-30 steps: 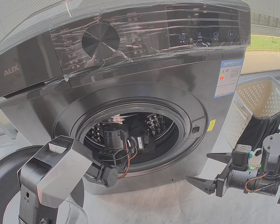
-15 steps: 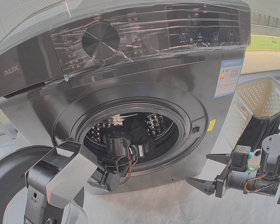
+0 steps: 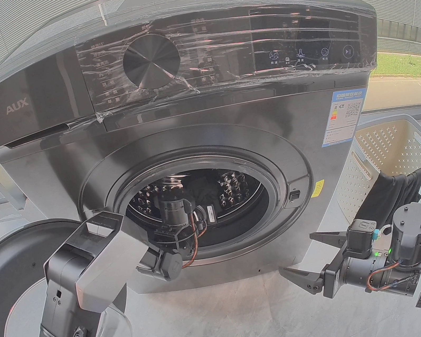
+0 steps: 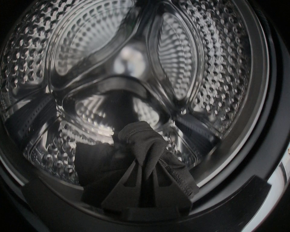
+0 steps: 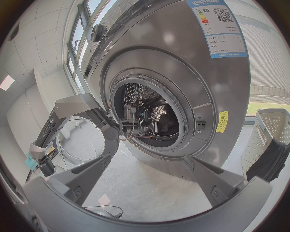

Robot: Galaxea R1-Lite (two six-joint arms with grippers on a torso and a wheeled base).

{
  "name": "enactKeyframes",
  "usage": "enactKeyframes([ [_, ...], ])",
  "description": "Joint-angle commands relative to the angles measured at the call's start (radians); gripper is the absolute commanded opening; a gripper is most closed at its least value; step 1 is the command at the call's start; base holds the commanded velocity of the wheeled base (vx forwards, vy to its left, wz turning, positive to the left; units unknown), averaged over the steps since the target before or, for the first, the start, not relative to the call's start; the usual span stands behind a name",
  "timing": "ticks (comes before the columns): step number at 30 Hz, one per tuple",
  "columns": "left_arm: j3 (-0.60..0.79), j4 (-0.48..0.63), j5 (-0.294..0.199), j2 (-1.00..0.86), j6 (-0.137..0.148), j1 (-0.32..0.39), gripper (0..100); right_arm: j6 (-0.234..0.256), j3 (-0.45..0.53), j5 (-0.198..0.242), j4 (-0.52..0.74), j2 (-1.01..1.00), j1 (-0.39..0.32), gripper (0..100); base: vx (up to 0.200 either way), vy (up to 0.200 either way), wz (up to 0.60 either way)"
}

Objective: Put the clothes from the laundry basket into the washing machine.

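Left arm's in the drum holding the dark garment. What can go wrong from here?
1. The dark garment is pinched between the fingertips of the left gripper; on release it may snag and get dragged out on withdrawal.
2. It hangs close to the door seal, so it might land on the lip instead of deep in the drum.
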Motion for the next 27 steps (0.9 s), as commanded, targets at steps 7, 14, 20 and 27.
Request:
enactKeyframes([
  [7, -0.220, -0.026, 0.041, 0.072, -0.007, 0.043, 0, 0.000, 0.000, 0.001, 0.000, -0.001, 0.003, 100, 0.000, 0.000, 0.00],
  [14, -0.234, -0.020, 0.041, 0.072, -0.007, 0.052, 100, 0.000, 0.000, 0.001, 0.000, -0.001, 0.003, 100, 0.000, 0.000, 0.00],
  [20, -0.199, -0.015, 0.043, 0.059, -0.036, 0.040, 100, 0.000, 0.000, 0.001, 0.000, -0.001, 0.001, 100, 0.000, 0.000, 0.00],
  [27, -0.044, -0.012, 0.041, -0.043, -0.037, 0.003, 100, 0.000, 0.000, 0.001, 0.000, -0.004, 0.000, 100, 0.000, 0.000, 0.00],
])
